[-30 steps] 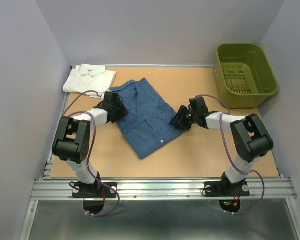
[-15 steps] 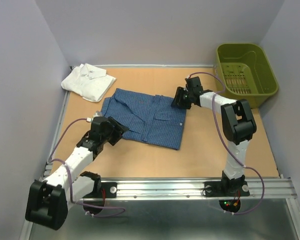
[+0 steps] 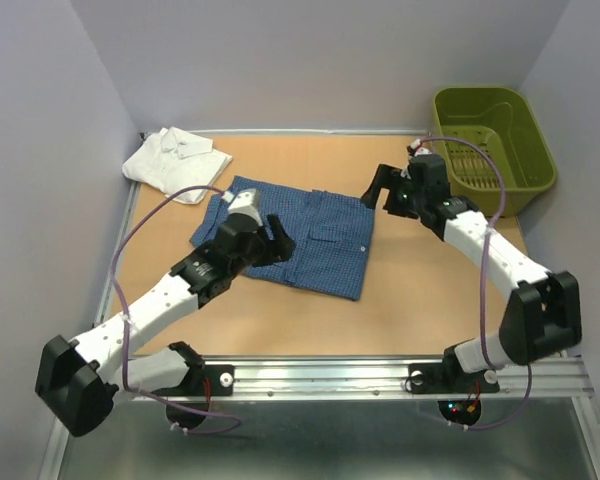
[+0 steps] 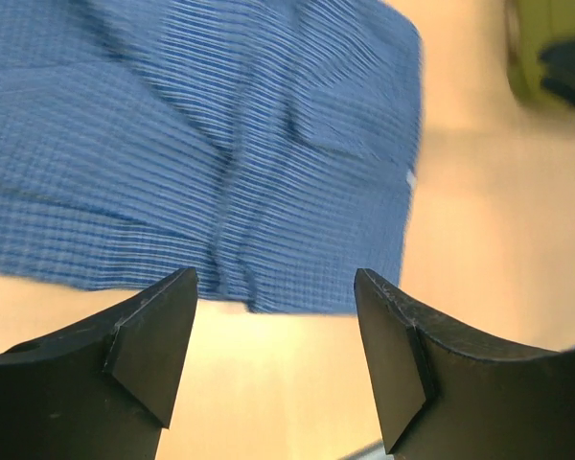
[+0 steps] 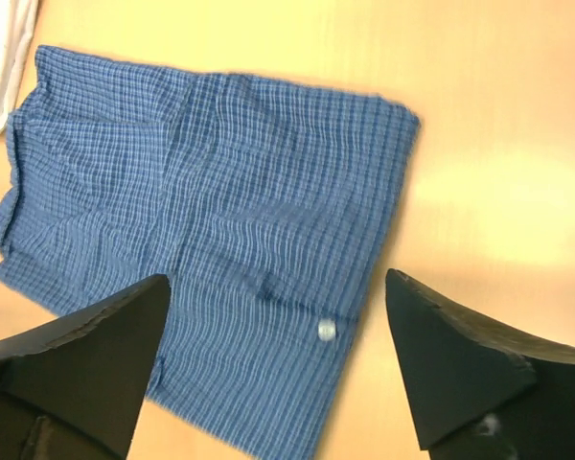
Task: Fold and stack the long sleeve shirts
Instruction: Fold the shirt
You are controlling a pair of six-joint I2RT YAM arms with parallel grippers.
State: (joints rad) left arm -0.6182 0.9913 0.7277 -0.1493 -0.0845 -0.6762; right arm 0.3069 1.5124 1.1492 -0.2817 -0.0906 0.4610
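Tan desk [image 3: 430,300], blue shirt [image 3: 320,240] folded mid-desk, white shirt [image 3: 175,160] folded far-left corner. Left jaws wide over blue, right jaws wide by its far-right corner, both empty. Guessing stack next: pinch opposite edges evenly, keep fold. Overhead shows white; left wrist cam only blue.

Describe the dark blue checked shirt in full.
The dark blue, fine-checked cloth shirt lies flat on the tan wooden table, folded into a rough rectangle. Its collar points far left; a chest pocket and a white button show on top. The open left gripper hangs over its left part, the open right gripper by its far right corner; neither holds it. The folded white shirt lies beside its collar; contact unclear.
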